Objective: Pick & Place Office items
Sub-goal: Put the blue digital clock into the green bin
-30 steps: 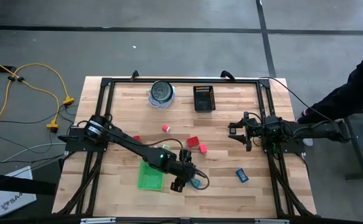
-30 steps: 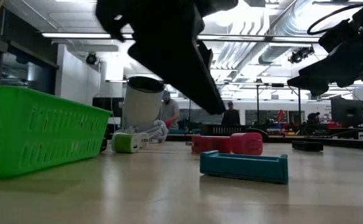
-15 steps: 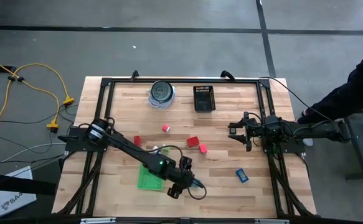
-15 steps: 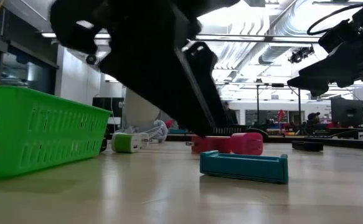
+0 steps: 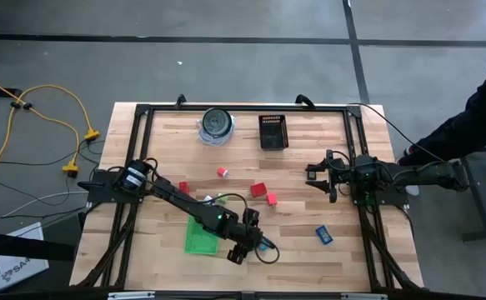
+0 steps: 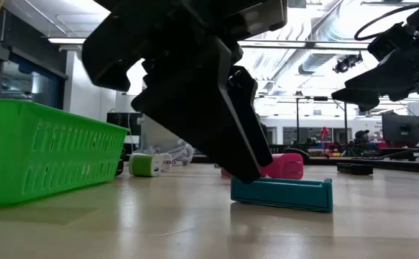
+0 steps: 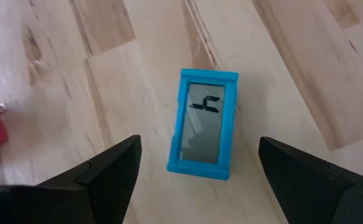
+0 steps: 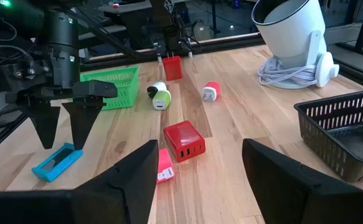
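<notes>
My left gripper (image 5: 249, 247) stands open near the table's near edge, pointing down over a blue rectangular piece (image 7: 203, 124) with a grey window that lies flat on the table. Its fingers stand on either side of the piece without touching it. In the low view the gripper (image 6: 249, 173) hangs just above the piece (image 6: 281, 193). A second blue piece (image 5: 323, 235) lies to the right. Red and pink blocks (image 5: 258, 190) and a white-green bit (image 8: 161, 98) lie mid-table. My right gripper (image 8: 200, 155) waits open at the table's right side (image 5: 319, 179).
The green tray (image 5: 199, 237) sits just left of my left gripper. The round clear-and-dark container (image 5: 216, 123) and a black basket (image 5: 273, 132) stand near the far edge. Bare wood lies between the two blue pieces. A person's dark sleeve shows beyond the right edge.
My left gripper has come down steadily toward the blue piece, shifting slightly toward the near edge, and stays open. The blue piece has kept its place.
</notes>
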